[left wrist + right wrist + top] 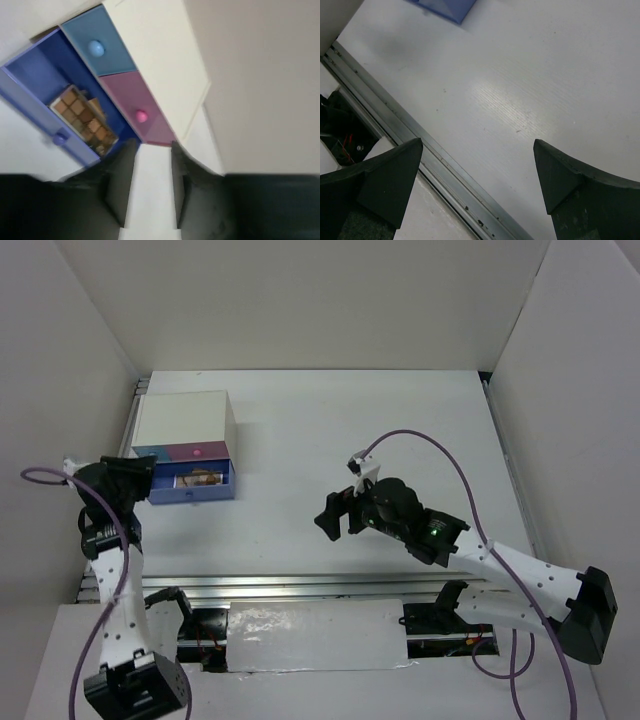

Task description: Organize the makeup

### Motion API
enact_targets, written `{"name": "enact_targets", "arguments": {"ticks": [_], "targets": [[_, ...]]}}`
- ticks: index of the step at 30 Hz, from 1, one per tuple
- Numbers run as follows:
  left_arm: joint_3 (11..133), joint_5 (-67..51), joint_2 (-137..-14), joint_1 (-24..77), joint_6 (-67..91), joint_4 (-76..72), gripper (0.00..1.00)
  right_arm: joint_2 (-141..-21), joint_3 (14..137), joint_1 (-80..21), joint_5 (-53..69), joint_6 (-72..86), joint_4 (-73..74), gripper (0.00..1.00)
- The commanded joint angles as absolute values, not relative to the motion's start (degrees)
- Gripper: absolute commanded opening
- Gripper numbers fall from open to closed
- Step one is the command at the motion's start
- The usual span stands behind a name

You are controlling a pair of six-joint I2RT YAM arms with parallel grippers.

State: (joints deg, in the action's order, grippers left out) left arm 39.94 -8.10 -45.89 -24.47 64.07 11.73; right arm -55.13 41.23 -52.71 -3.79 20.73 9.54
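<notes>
Where the overhead camera looks down, the white box (185, 420) sits far left on the table (400, 420), its blue drawer (170, 492) pulled out, palettes (200, 478) inside too small to count. Left wrist: 1 brown palette (82, 120) lies in that drawer, something tan half hidden beside it; the left gripper (152, 190) is partly open before the pink drawer (127, 92). Right wrist: the right gripper (477, 175) gapes wide above the table, a blue corner cut off at the top.

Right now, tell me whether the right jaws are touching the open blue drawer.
Apart. The top view shows the right jaws open, with a wide stretch of bare table between them and the blue drawer.
</notes>
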Motion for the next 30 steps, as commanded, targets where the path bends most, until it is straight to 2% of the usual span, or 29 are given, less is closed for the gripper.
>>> {"name": "enact_targets", "arguments": {"ticks": [1, 2, 3, 10, 13, 23, 30], "targets": [[33.9, -4.3, -40.6, -24.7, 61.7, 18.1, 0.19, -55.5, 40.8, -52.5, -4.5, 20.0, 5.8, 1.0], [31.7, -4.6, -39.5, -24.7, 62.1, 17.2, 0.07, -55.6, 40.6, -52.5, -4.7, 20.1, 5.8, 1.0], [27.5, -4.9, -38.1, -24.6, 62.7, 16.5, 0.0, -55.6, 40.6, -52.5, -5.0, 20.0, 5.7, 1.0], [16.2, -6.0, -39.3, -24.6, 67.3, 6.8, 0.0, -53.3, 38.1, -52.5, -9.9, 20.7, 3.3, 1.0], [17.0, -7.0, -46.6, -24.6, 67.1, 1.2, 0.0, -52.6, 37.2, -52.5, -11.5, 20.7, 2.3, 1.0], [17.8, -11.5, -77.7, -24.6, 70.5, -32.1, 0.01, -52.6, 36.7, -52.5, -13.9, 20.5, 2.1, 1.0], [20.7, -10.9, -84.3, -23.6, 70.2, -41.4, 0.05, -54.8, 37.9, -52.0, -13.1, 20.2, 3.0, 1.0]]}}
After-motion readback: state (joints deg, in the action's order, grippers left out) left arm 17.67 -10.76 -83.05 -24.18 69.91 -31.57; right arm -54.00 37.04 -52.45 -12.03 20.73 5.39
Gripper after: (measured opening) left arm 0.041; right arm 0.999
